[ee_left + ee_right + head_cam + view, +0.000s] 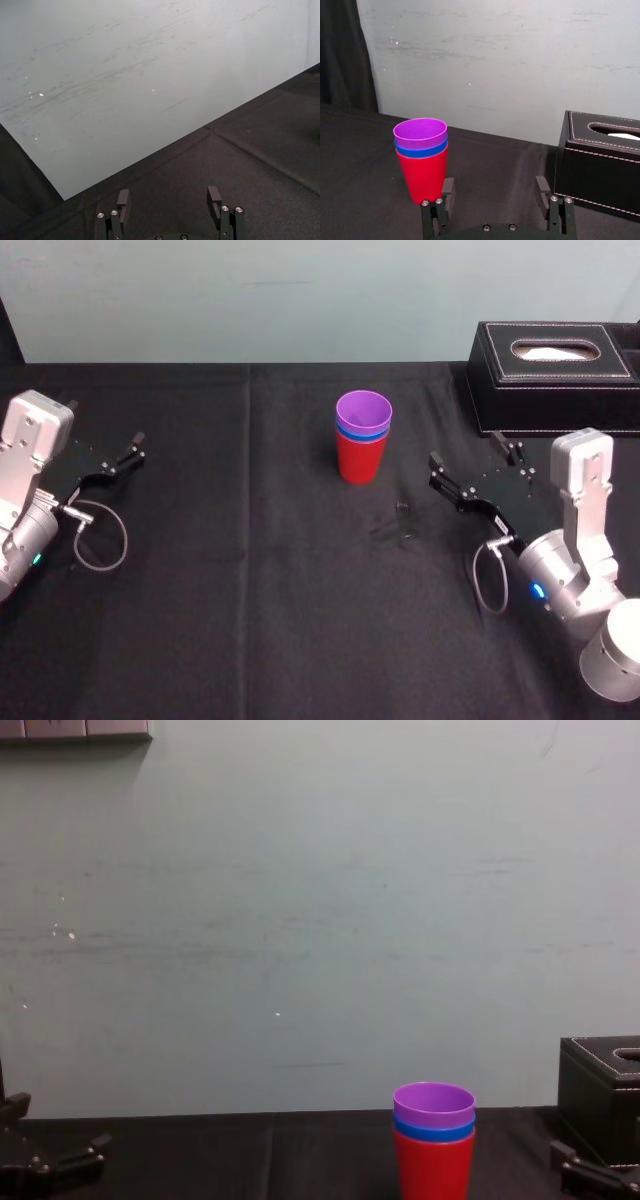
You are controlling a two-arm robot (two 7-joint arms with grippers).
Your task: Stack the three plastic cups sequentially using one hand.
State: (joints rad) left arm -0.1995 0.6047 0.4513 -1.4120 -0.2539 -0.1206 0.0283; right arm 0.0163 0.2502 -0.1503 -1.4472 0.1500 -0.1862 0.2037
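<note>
left end effector (168, 193) spread wide, empty — black tablecloth (260, 165) and pale wall (125, 75) ahead.

— Where were your arms?
— My left gripper (118, 462) lay low at my left, fingers spread. My right gripper (476, 468) lay low at my right, fingers spread too. Both pointed forward.

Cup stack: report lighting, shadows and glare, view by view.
Head view: the stack is evenly lit, no glare; the black cloth shows no clear shadow. Right wrist view: even light, no hotspot. Chest view: it casts no shadow on the wall.
</note>
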